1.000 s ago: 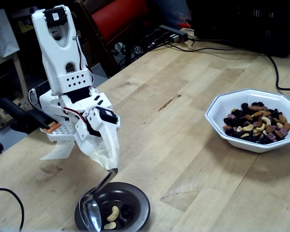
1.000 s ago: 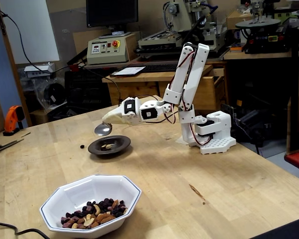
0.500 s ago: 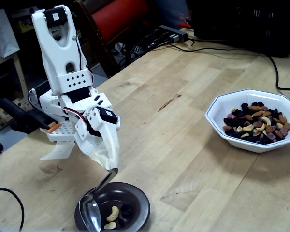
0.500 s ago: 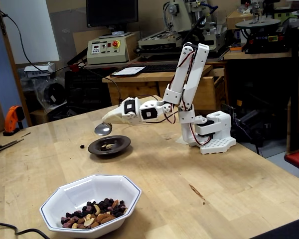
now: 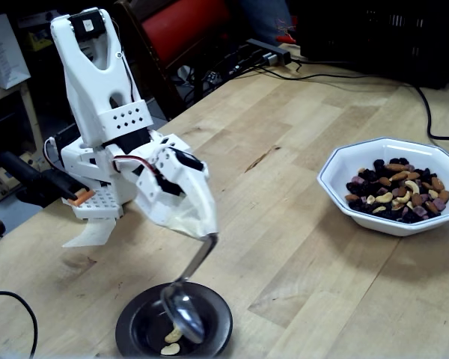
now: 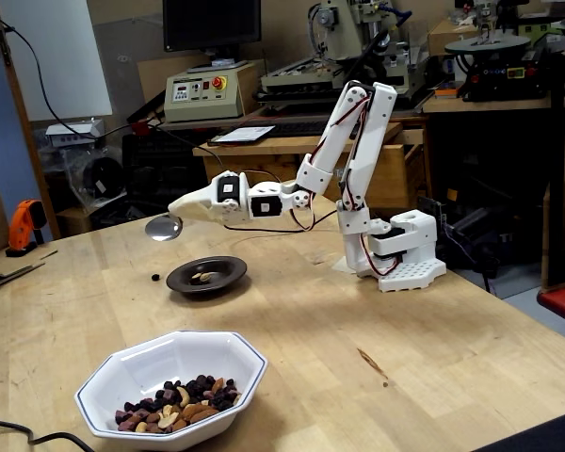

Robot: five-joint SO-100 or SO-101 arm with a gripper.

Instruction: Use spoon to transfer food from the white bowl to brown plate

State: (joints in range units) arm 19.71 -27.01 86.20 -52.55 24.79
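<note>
My gripper [image 5: 203, 227] [image 6: 180, 208] is shut on the taped handle end of the silver spoon [image 5: 182, 313] [image 6: 163, 227]. The spoon's bowl looks empty. It hangs above the table; in a fixed view it sits just left of the brown plate [image 6: 228, 276], and in the other it overlaps the brown plate [image 5: 213, 327]. A cashew [image 5: 170, 348] and a few other bits lie in the plate. The white bowl [image 5: 343, 169] [image 6: 234, 357] stands well apart from the plate, holding the heap of food [image 5: 399, 191] [image 6: 183, 398].
One dark bit [image 6: 155, 277] lies loose on the table left of the plate. The arm's white base [image 6: 401, 256] stands at the table's far side. Black cables [image 5: 432, 112] cross the table behind the white bowl, and another cable [image 5: 11, 314] loops at the near left edge.
The arm has stretched out and lifted. The spoon has risen from low over the plate and swung sideways off its centre. Bowl and plate have not moved.
</note>
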